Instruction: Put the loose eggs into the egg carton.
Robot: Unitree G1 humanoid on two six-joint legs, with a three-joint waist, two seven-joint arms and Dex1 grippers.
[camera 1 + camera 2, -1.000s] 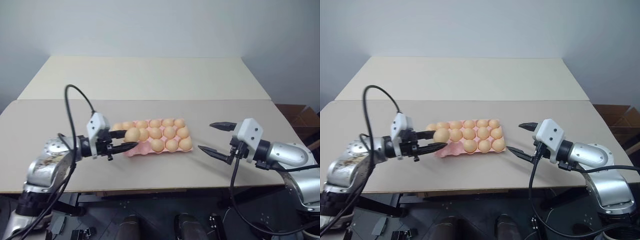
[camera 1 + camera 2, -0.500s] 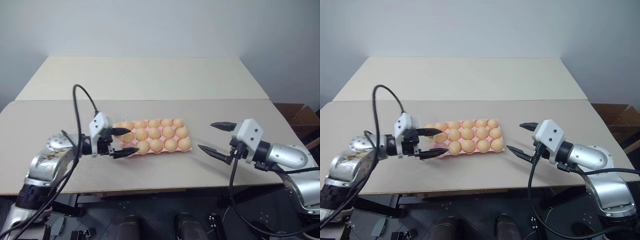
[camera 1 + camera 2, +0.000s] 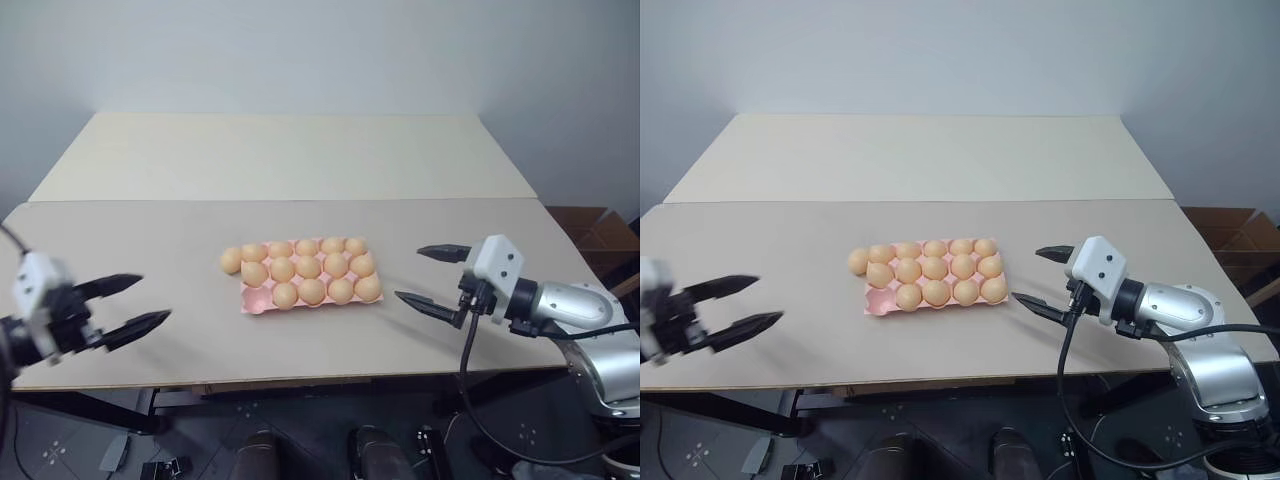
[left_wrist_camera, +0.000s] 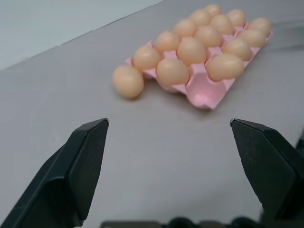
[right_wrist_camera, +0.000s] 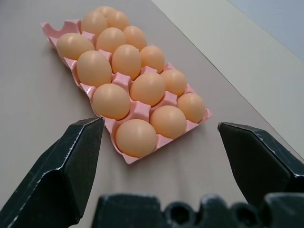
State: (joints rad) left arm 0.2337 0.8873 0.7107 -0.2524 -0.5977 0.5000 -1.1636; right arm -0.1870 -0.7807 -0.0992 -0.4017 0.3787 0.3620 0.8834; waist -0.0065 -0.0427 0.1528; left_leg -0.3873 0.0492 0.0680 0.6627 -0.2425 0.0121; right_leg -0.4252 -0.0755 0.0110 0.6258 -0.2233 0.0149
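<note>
Egg carton [image 3: 262, 303] mid-table, one loose egg [image 3: 231, 261] beside; both tools [image 3: 128, 304] [image 3: 428, 277] spread, well clear.

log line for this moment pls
left hand: open, empty, off carton | right hand: open, empty | egg carton: one near-left cup empty | loose egg: on table by carton's far-left corner

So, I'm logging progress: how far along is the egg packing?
Nearly done. Fourteen of the carton's fifteen cups hold eggs. Nothing is in hand: the left gripper and right gripper are both open and empty, away from the carton. Left to do: one loose egg lies on the table by the carton's far left corner, and the near left corner cup is empty.
</note>
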